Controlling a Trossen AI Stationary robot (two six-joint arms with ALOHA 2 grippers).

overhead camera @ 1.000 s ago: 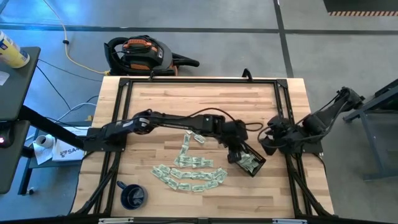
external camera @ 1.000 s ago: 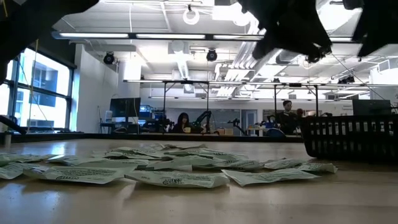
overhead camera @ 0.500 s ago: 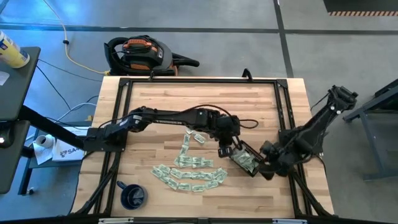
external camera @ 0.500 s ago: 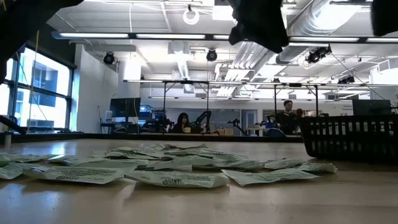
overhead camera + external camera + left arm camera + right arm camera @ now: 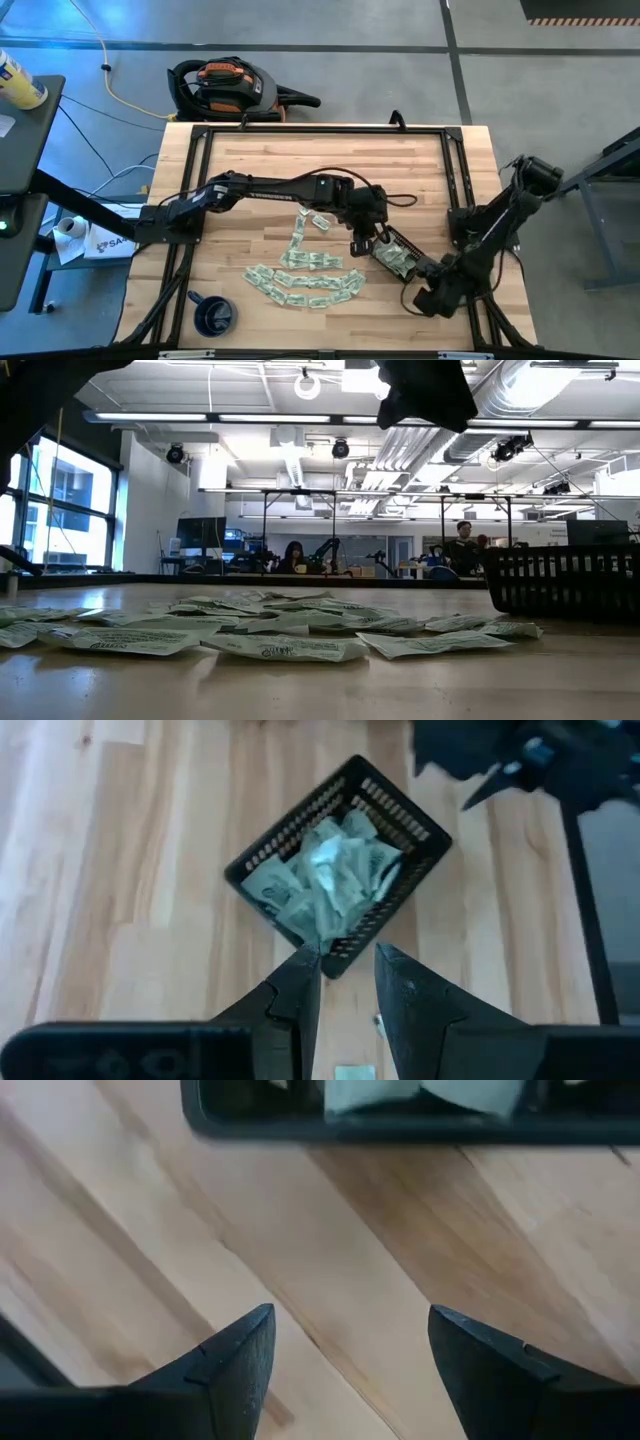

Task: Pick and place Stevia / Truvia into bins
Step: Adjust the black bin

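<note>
The black tray [image 5: 397, 258] stands right of the table's middle with several pale green sachets [image 5: 330, 870] heaped in it. More sachets [image 5: 300, 278] lie flat on the wood to its left, toward the near edge. My left gripper [image 5: 348, 988] hangs open just left of the tray and above it, with nothing between its fingers; in the low view it is the dark shape [image 5: 420, 395] at the top. My right gripper [image 5: 430, 296] is low over the table on the tray's near right side, open and pointing down, and the tray's wall [image 5: 380, 1122] shows just beyond its fingers.
A dark blue mug [image 5: 213, 315] stands at the near left corner. The black frame rails [image 5: 465, 200] run along the table's edges, and one passes close to my right arm. Bare wood lies far of the sachets and between the tray and the near edge.
My right gripper has swung from the tray's right side toward the near edge and sunk low, tipping to point steeply down. My left gripper has drawn back a little from over the tray toward the table's left and risen slightly. The tray and sachets have stayed put.
</note>
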